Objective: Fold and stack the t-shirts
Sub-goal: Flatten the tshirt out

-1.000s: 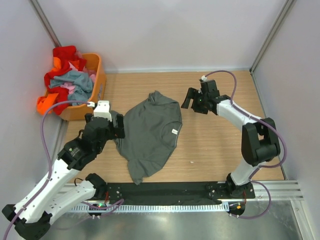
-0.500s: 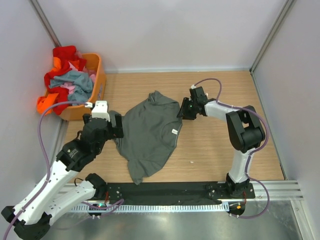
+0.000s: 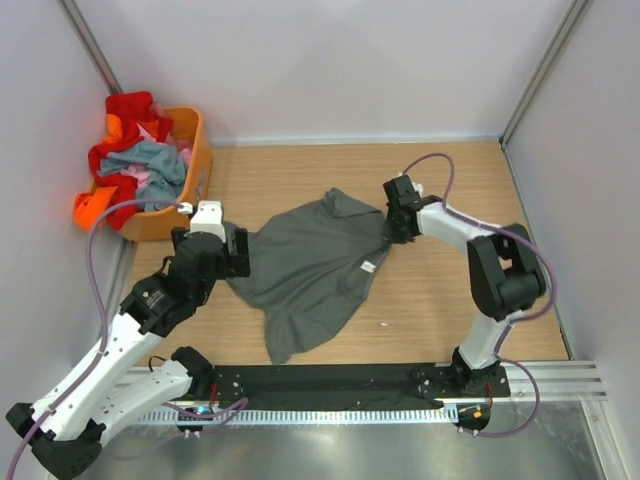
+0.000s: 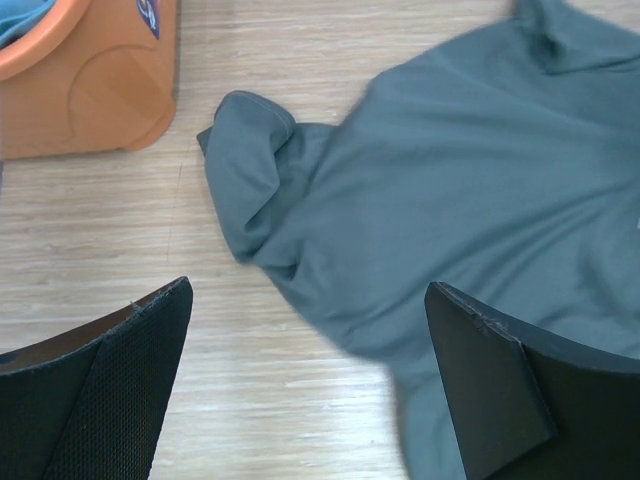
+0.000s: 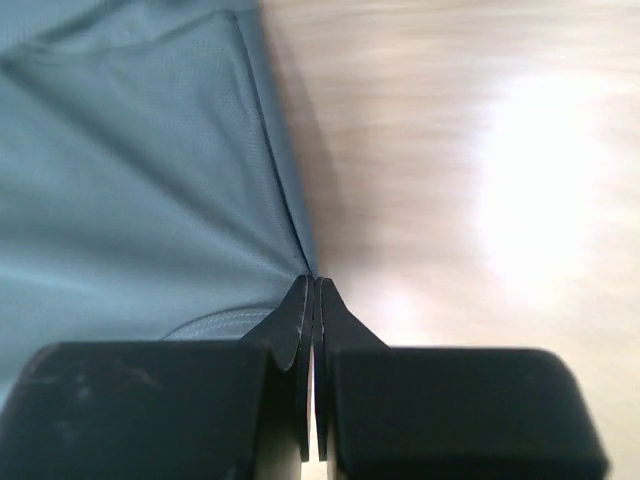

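Pinching right edge of dark grey t-shirt (image 3: 320, 265) with right fingers (image 5: 298, 322); left fingers (image 4: 120, 380) spread over crumpled left sleeve (image 4: 250, 160); bare desk (image 3: 425, 295) right of cloth, orange basket (image 3: 198, 155) far left

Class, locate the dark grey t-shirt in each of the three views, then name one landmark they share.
Top external: dark grey t-shirt spread across the centre.
Left wrist: dark grey t-shirt fills the upper right, beyond the open left gripper.
Right wrist: dark grey t-shirt covers the left half, its edge pinched in the shut right gripper.
Shared landmark: the wooden table, seen in all three.
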Controlling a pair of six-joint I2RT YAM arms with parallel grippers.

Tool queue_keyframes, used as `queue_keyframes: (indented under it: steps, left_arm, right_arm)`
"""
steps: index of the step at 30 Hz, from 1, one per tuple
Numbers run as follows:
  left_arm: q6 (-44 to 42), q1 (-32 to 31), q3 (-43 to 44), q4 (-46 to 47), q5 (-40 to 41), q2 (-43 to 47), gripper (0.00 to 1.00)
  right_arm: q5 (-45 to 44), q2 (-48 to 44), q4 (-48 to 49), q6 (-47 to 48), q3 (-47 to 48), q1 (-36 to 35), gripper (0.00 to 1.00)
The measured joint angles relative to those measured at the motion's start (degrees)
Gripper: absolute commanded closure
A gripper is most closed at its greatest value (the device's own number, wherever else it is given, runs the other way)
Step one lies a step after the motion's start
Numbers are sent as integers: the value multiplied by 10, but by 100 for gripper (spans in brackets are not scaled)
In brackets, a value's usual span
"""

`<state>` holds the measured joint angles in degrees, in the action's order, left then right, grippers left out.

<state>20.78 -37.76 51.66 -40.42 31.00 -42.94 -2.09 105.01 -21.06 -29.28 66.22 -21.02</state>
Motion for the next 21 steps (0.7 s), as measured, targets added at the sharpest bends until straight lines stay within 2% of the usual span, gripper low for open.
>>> queue_keyframes:
  steps: [2,3,4,5,6,8,11,15,21]
  left_arm:
    - [8,0,5,-12,0,-7,1]
    - [14,0,9,-18,0,-9,1]
    - [20,0,12,-22,0,-11,1]
    - [29,0,15,-27,0,-12,1]
    - [37,0,16,-29,0,-12,1]
    - [53,0,17,-32,0,-16,1]
    - [75,0,17,-35,0,-37,1]
    - [107,0,17,-35,-10,-80,1]
    - [161,1,0,-11,-25,-148,0]
  right_arm:
    - [-102,-50,-69,4,-1,9,95]
    - [-145,-82,-96,4,-4,19,50]
    - [-186,-119,-119,3,-7,34,30]
    - [-220,-157,-132,3,-10,51,21]
    - [-250,-192,-141,4,-13,67,18]
    - [-298,-239,-161,3,-12,92,18]
    - [-322,-249,-190,-2,-2,87,18]
    - [-278,-238,-210,-18,-16,25,18]
    - [-157,-292,-186,-70,-92,-114,17]
